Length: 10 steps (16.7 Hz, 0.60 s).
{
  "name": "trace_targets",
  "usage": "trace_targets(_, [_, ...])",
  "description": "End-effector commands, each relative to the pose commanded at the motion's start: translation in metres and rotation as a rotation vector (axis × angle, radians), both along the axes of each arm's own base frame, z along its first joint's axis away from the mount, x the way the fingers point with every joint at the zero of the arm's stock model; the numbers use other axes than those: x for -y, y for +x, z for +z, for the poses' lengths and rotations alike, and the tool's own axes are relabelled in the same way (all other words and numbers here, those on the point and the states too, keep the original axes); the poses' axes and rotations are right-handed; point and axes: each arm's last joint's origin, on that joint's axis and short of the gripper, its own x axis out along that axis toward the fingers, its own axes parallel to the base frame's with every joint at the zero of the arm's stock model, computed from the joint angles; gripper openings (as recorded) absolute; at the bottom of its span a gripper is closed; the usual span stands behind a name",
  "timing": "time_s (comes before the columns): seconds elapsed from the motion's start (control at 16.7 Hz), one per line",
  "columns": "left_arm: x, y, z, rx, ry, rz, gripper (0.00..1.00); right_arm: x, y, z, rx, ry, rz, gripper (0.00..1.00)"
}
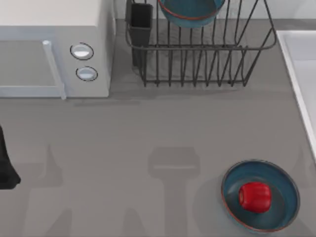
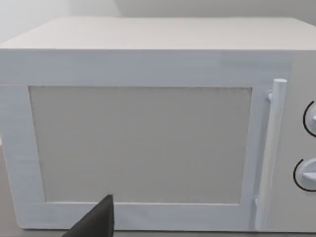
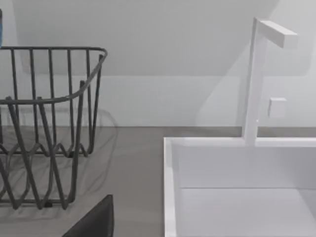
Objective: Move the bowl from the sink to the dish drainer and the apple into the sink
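The teal-blue bowl with its red-brown rim rests inside the dark wire dish drainer at the back of the table. The red apple lies on a wide, shallow blue dish at the front right. The white sink runs along the right edge, and its basin holds nothing that I can see. My left arm is parked at the left edge, and its gripper faces the microwave. My right gripper hangs between the drainer and the sink, holding nothing visible.
A white microwave with two round knobs fills the back left, close in front of the left wrist camera. A dark cutlery holder sits on the drainer's left corner. A white tap rises behind the sink. Bare grey table lies at the middle.
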Motion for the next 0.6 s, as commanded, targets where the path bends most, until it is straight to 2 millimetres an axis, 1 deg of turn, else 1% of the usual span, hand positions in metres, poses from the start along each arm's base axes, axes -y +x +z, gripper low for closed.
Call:
trace_targets(0.3, [0.0,0.0,0.0,0.0,0.0,0.0,1.0,-0.001,0.0,0.002,-0.009,0.009,0.01,1.0])
trace_targets(0.48, [0.0,0.0,0.0,0.0,0.0,0.0,1.0,-0.01,0.001,0.019,-0.089,0.072,0.085,1.0])
trace_targets(0.6, [0.0,0.0,0.0,0.0,0.0,0.0,1.0,-0.02,0.005,0.036,-0.198,0.128,0.155,1.0])
